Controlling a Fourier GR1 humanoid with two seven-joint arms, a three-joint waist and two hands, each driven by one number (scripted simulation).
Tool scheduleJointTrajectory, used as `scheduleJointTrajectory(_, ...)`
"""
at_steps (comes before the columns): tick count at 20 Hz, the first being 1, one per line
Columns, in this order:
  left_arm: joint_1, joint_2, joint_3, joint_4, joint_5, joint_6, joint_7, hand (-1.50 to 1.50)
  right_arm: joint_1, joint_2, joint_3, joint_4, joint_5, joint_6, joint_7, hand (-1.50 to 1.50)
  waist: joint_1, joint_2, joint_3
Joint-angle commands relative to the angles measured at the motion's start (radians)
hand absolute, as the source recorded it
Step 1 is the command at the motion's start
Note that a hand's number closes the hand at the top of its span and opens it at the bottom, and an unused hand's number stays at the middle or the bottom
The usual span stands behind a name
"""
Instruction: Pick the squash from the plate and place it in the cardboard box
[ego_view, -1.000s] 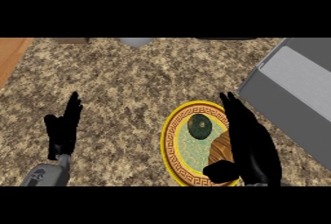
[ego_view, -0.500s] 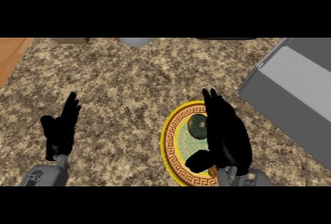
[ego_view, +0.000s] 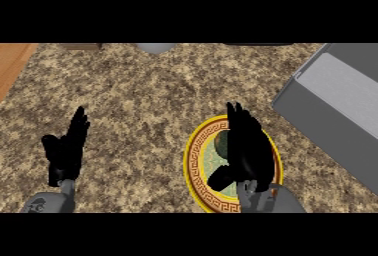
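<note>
A round plate (ego_view: 198, 175) with a yellow rim and a patterned border lies on the granite counter at lower centre-right. On it sits the dark green squash (ego_view: 220, 143), only its left edge showing. My right hand (ego_view: 246, 150) hangs over the plate with fingers straight, pointing away from me, and covers most of the squash; the thumb juts out to the lower left. The grey cardboard box (ego_view: 336, 107) stands to the right of the plate, running off the right edge. My left hand (ego_view: 66, 147) rests open at the lower left, fingers up.
A grey rounded object (ego_view: 155, 47) peeks in at the counter's far edge, top centre. A strip of wooden surface (ego_view: 11, 60) borders the counter at the upper left. Bare speckled counter (ego_view: 148, 100) lies between the hands and beyond the plate.
My right hand has shifted left across the plate, from its right rim to over the squash, now hiding most of it. The left hand has stayed put.
</note>
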Motion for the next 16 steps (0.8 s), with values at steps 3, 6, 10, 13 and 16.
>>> scheduleJointTrajectory(3, 0.011, -0.019, -0.001, -0.012, -0.03, 0.01, 0.007, 0.0, -0.034, 0.012, 0.008, 0.062, -0.015, -0.04, 0.148, -1.5, 0.002, 0.0, 0.0)
scheduleJointTrajectory(6, -0.033, 0.018, 0.061, 0.092, 0.012, -0.072, -0.041, 0.0, -0.08, 0.012, -0.094, 0.075, -0.023, 0.061, 0.107, -1.5, -0.005, 0.002, 0.0)
scheduleJointTrajectory(10, -0.026, -0.008, 0.043, 0.045, -0.015, -0.039, -0.015, 0.0, -0.08, 0.012, -0.015, 0.196, -0.011, -0.036, 0.119, -1.5, 0.004, 0.002, 0.0)
scheduleJointTrajectory(13, 0.011, -0.048, 0.016, 0.034, -0.048, -0.013, -0.034, 0.0, -0.096, 0.012, -0.037, 0.142, -0.025, 0.034, 0.159, -1.5, 0.001, 0.0, 0.0)
scheduleJointTrajectory(16, -0.033, -0.074, 0.02, 0.074, -0.058, -0.007, -0.025, 0.0, -0.063, 0.012, -0.047, 0.201, 0.006, -0.021, 0.077, -1.5, -0.003, 0.001, 0.0)
